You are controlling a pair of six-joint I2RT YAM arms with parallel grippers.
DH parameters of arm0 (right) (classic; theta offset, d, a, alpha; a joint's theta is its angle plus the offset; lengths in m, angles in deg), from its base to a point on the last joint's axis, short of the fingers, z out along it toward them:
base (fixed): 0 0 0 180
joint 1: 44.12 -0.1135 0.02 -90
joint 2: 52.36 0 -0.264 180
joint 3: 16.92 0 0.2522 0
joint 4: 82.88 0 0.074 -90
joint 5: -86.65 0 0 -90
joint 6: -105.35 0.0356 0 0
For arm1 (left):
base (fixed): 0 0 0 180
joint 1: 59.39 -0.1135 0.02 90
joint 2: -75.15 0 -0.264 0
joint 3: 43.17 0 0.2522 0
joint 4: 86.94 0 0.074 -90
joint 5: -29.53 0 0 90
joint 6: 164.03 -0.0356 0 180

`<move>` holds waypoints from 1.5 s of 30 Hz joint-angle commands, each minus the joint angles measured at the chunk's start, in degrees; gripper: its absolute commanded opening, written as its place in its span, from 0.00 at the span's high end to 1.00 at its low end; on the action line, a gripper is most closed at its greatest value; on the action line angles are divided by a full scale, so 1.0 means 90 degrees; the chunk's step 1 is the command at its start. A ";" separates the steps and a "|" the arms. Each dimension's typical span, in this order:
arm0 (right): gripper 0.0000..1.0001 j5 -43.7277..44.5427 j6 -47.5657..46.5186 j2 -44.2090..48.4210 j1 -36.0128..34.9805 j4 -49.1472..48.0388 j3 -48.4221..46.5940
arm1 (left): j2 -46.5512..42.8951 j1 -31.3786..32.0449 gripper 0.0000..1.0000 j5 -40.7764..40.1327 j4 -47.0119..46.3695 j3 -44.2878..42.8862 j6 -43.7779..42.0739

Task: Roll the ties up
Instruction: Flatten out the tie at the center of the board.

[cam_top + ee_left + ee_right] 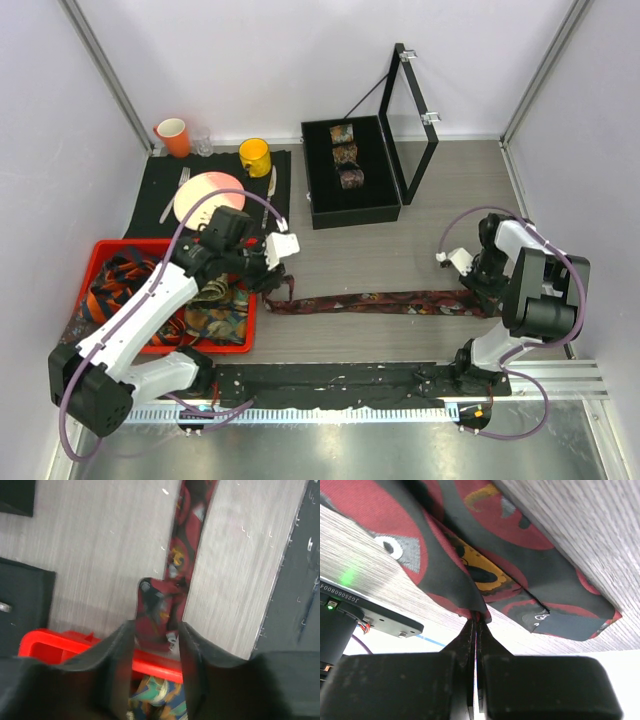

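Observation:
A dark red patterned tie [380, 301] lies flat across the table. Its left end [159, 605] is curled up between the spread fingers of my left gripper [156, 630], which sits at the bin's right edge [277, 284]. My right gripper [479, 293] is shut on the tie's right end, pinching a fold of fabric [465, 587] at its fingertips [476, 622]. Three rolled ties [346, 154] sit in the black case. An orange-navy striped tie [118, 282] and a teal-beige tie [214, 292] lie in the red bin [100, 247].
The black case [355, 213] stands at the back centre with its lid [408, 120] raised. A black placemat [150, 185] at back left holds a pink plate [205, 192], cutlery, a yellow mug [254, 156], an orange cup [173, 136] and a glass. A black mat [340, 382] lies along the near edge.

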 commanded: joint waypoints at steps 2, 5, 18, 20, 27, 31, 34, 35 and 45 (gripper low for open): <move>0.99 -0.0145 -0.0307 0.0070 0.0014 0.0219 -0.0083 | -0.0520 0.0011 0.38 -0.0032 0.1591 -0.0357 -0.1522; 0.99 0.0001 -0.0423 0.0148 0.0014 0.0083 0.0170 | -0.0599 0.0011 0.14 -0.0130 0.2012 -0.0553 -0.1845; 0.99 0.0304 -0.0560 -0.0086 0.0414 -0.0338 0.0308 | 0.1654 0.2061 0.15 -0.1976 0.0647 -0.0865 -0.1426; 0.96 0.0295 -0.0619 -0.0193 0.0521 -0.0357 0.0279 | 0.1968 0.2062 0.19 -0.1879 0.0501 -0.0963 -0.1338; 0.74 -0.0017 -0.0639 -0.0652 0.1068 -0.0067 -0.0383 | 0.2877 0.2520 0.22 -0.1878 -0.0252 -0.0885 -0.1191; 0.73 -0.0767 -0.0677 -0.0614 0.1176 0.0871 -0.1243 | 0.3170 0.2540 0.32 -0.1985 -0.0330 -0.0905 -0.1191; 0.67 -0.1150 -0.0717 -0.0497 0.1195 0.1351 -0.1762 | 0.3249 0.2550 0.42 -0.2122 -0.0204 -0.0876 -0.1396; 0.66 -0.1170 -0.0717 -0.0516 0.1195 0.1381 -0.1811 | 0.3220 0.2541 0.45 -0.2151 -0.0194 -0.0798 -0.1474; 0.83 -0.0634 -0.0131 -0.1287 0.1205 -0.0110 -0.1227 | 0.2820 0.2511 0.81 -0.2679 0.0489 -0.0525 -0.1982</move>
